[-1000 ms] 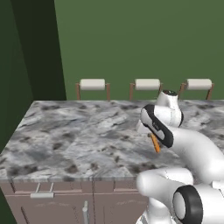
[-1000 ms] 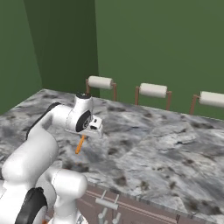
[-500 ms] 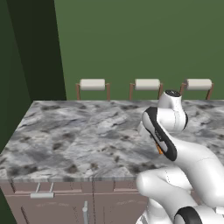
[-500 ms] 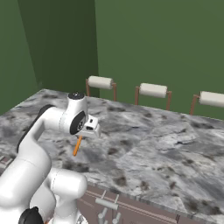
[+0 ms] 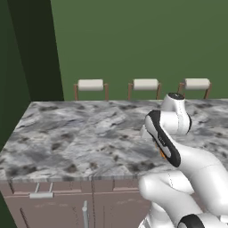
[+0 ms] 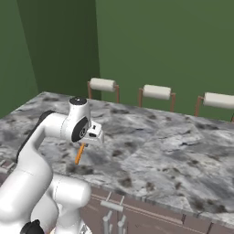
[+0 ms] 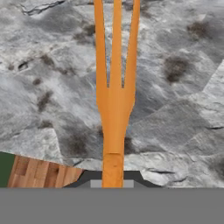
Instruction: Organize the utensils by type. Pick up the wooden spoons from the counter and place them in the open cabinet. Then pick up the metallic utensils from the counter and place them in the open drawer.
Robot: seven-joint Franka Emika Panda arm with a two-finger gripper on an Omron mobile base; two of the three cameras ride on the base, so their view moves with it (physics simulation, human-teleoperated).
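An orange fork [image 7: 115, 94] is gripped by its handle in the closed gripper [image 7: 113, 178], as seen in the hand view, where three long tines run toward 12 o'clock over the counter [image 7: 48, 78]. The handle is pinched between the dark fingertips at 6 o'clock of that view. The fork is held above the marbled top, not lying on it.

In the right base view the fork [image 6: 80, 153] hangs below the gripper [image 6: 87, 142], handle end pointing down toward 7 o'clock, over the near part of the counter [image 6: 155, 146]. The arm is folded, with the hand near the picture's 9 o'clock side.

In the left base view a small orange piece of the fork [image 5: 161, 153] is seen just behind the dark band of the arm, toward 3 o'clock from the picture's centre, above the counter [image 5: 80, 133].

Three stools [image 5: 91, 85] with pale seats are lined up beyond the counter's far edge, at 12 o'clock, before a green wall [image 5: 133, 40]. Cabinet fronts [image 5: 49, 202] with silver handles are seen under the counter's near edge at 7 o'clock.
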